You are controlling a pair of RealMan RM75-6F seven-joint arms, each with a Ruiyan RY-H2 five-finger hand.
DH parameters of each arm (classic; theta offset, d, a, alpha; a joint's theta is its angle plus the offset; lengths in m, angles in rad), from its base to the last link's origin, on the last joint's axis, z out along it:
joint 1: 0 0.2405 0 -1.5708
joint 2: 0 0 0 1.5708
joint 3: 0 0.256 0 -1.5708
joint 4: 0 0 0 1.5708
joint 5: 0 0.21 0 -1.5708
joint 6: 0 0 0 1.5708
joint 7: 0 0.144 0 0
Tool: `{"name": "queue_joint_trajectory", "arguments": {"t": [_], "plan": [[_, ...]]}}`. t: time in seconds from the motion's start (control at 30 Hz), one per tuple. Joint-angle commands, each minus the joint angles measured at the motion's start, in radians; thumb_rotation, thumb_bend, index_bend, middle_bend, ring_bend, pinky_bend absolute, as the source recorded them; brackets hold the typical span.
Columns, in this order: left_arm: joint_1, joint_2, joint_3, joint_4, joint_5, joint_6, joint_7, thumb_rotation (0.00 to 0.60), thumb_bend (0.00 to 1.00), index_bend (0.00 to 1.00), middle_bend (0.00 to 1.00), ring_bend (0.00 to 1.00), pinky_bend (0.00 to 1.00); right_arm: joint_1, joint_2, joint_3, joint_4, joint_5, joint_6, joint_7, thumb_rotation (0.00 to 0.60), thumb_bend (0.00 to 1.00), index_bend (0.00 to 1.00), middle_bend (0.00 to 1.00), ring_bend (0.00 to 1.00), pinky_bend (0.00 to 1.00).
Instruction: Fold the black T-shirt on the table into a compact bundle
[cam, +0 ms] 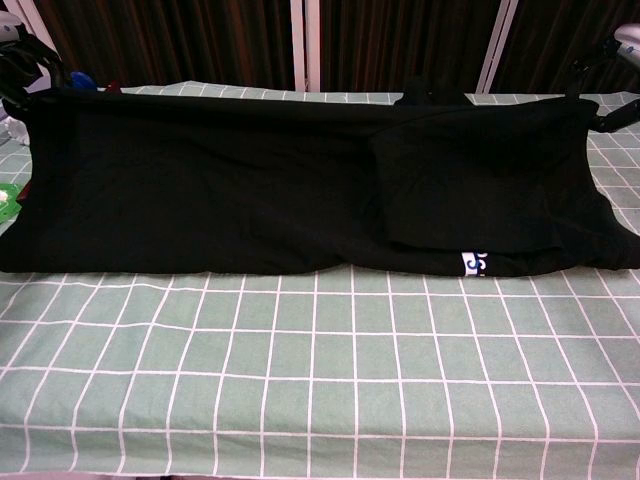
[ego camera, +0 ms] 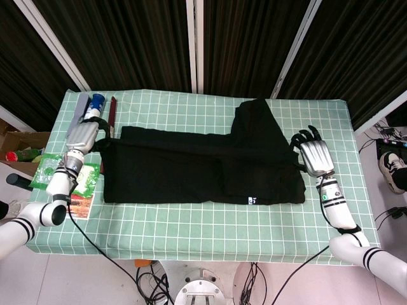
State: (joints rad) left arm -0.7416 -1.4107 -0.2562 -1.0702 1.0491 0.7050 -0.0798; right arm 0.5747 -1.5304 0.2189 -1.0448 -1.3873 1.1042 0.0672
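T-shirt [ego camera: 197,168] lies across our counter [ego camera: 210,219], bottle [ego camera: 93,108] behind; left hand [ego camera: 81,135] and right hand [ego camera: 315,157] pinch its edges, fingers [ego camera: 304,136] clamped.

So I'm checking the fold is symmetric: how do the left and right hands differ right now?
The left hand grips the black T-shirt at its far-left corner; the right hand holds its right edge with fingers less spread. Both lower the shirt's edge.
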Motion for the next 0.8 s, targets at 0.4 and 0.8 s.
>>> {"name": "queue_joint_trajectory", "arguments": {"t": [0.4,0.8], "plan": [[-0.077,-0.102,0.011,0.175,-0.003,-0.047,0.074,0.600,0.51,0.63,0.25,0.13,0.17,0.047,-0.067,0.010,0.103,0.024,-0.031,0.019,0.600,0.58,0.76,0.35,0.17,0.10],[-0.115,-0.224,-0.001,0.377,-0.029,-0.066,0.103,0.600,0.27,0.30,0.12,0.08,0.17,0.097,-0.151,0.026,0.225,0.075,-0.096,-0.043,0.600,0.51,0.66,0.32,0.15,0.07]]}}
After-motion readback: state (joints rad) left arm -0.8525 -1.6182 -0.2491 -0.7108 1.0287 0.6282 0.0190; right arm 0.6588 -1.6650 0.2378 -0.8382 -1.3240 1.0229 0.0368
